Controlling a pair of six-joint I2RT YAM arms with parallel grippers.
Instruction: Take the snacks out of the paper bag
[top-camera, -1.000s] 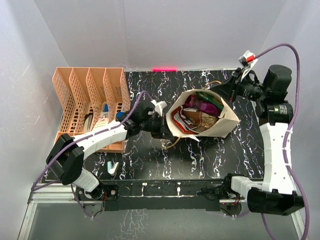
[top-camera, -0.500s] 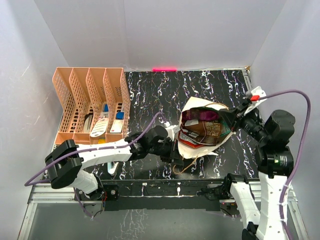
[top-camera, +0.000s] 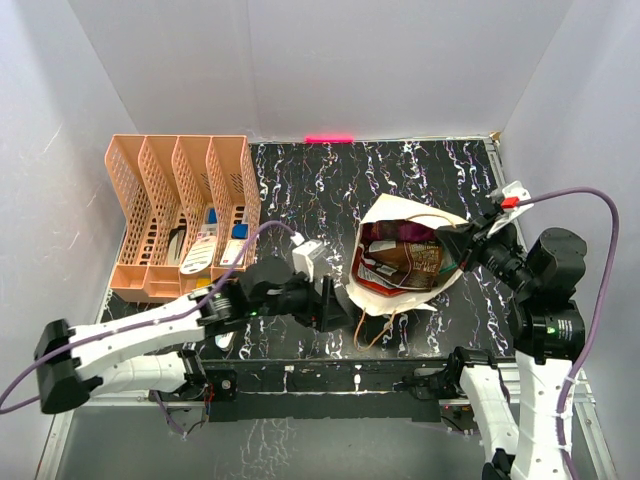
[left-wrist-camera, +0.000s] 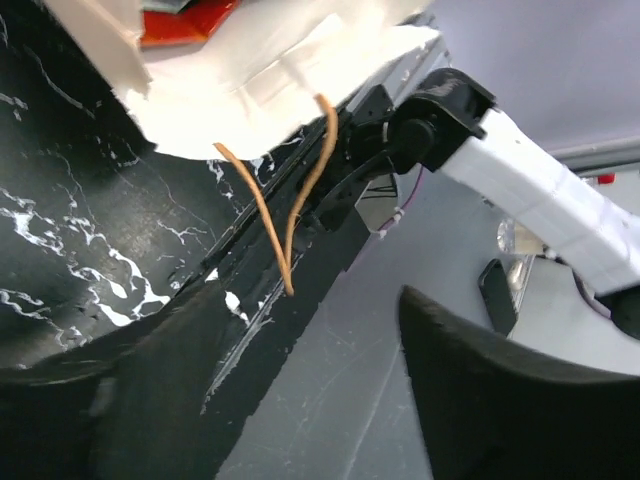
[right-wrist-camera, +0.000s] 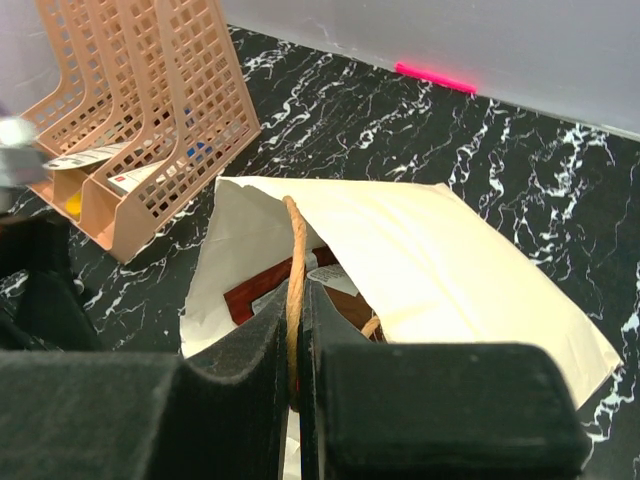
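Observation:
The cream paper bag (top-camera: 405, 215) stands on the black marbled table, mouth facing up. The snacks (top-camera: 400, 262) show inside it as glossy red and brown packets. My right gripper (top-camera: 448, 243) is shut on the bag's brown cord handle (right-wrist-camera: 293, 250), holding the upper rim (right-wrist-camera: 420, 250) up; a brown-red packet (right-wrist-camera: 262, 290) shows under that rim. My left gripper (top-camera: 328, 303) stands open just left of the bag's mouth, holding nothing. In the left wrist view the other cord handle (left-wrist-camera: 290, 200) hangs loose below the bag (left-wrist-camera: 250, 85), ahead of the open left gripper (left-wrist-camera: 300, 300).
A peach lattice file rack (top-camera: 180, 210) with stationery pieces stands at the back left, also in the right wrist view (right-wrist-camera: 150, 110). The table's near edge and metal rail (top-camera: 330, 378) lie just on the near side of the left gripper. A pink strip (top-camera: 330, 138) marks the back wall.
The left gripper has let go of the bag's front edge, opened and drawn back toward the near edge. The bag, pulled nearer and to the right earlier, now barely moves; the right gripper keeps the handle.

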